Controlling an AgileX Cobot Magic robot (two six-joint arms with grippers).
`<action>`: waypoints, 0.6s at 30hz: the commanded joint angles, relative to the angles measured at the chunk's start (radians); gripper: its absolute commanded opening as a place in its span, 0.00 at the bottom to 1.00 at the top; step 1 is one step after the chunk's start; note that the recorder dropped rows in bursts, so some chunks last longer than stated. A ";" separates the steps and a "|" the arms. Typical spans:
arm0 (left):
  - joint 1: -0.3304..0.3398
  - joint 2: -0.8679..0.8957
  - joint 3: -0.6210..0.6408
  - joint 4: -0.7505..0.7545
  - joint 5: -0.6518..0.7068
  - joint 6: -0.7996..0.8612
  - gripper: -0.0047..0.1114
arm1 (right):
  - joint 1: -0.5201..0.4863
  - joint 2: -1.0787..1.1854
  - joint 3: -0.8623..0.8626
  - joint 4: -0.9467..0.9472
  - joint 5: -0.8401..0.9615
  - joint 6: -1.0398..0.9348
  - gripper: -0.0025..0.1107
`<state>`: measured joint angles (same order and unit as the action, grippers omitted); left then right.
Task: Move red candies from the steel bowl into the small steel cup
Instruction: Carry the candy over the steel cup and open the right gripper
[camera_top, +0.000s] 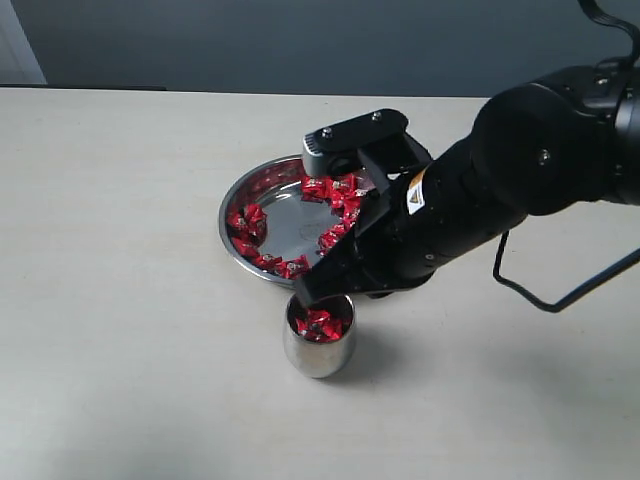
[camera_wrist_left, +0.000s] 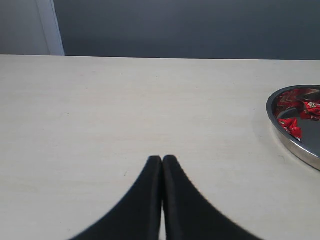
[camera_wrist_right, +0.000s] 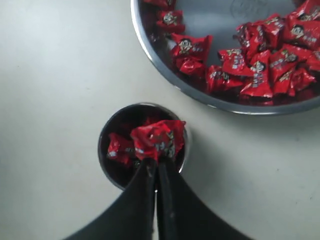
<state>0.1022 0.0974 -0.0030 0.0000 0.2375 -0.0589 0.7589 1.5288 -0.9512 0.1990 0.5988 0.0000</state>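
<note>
R gripper (camera_wrist_right: 156, 164) pinches shiny red-wrapped candy (camera_wrist_right: 159, 139) just above small rounded steel cup (camera_top: 318, 362); wide shallow steel bowl (camera_top: 285, 215) beside cup; L gripper (camera_wrist_left: 162, 159) clamped, empty.

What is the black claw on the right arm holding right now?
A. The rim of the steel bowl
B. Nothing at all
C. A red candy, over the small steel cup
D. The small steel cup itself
C: the right wrist view shows the right gripper shut on a red candy, directly over the mouth of the small steel cup, which has other red candies inside.
</note>
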 joint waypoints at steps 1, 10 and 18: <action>-0.005 -0.005 0.003 0.000 -0.004 -0.002 0.04 | -0.002 0.015 0.008 0.082 -0.003 -0.085 0.02; -0.005 -0.005 0.003 0.000 -0.004 -0.002 0.04 | -0.002 0.061 0.008 0.170 0.012 -0.165 0.02; -0.005 -0.005 0.003 0.000 -0.004 -0.002 0.04 | -0.002 0.074 0.008 0.170 0.016 -0.189 0.28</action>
<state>0.1022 0.0974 -0.0030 0.0000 0.2375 -0.0589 0.7589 1.6000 -0.9472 0.3674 0.6192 -0.1748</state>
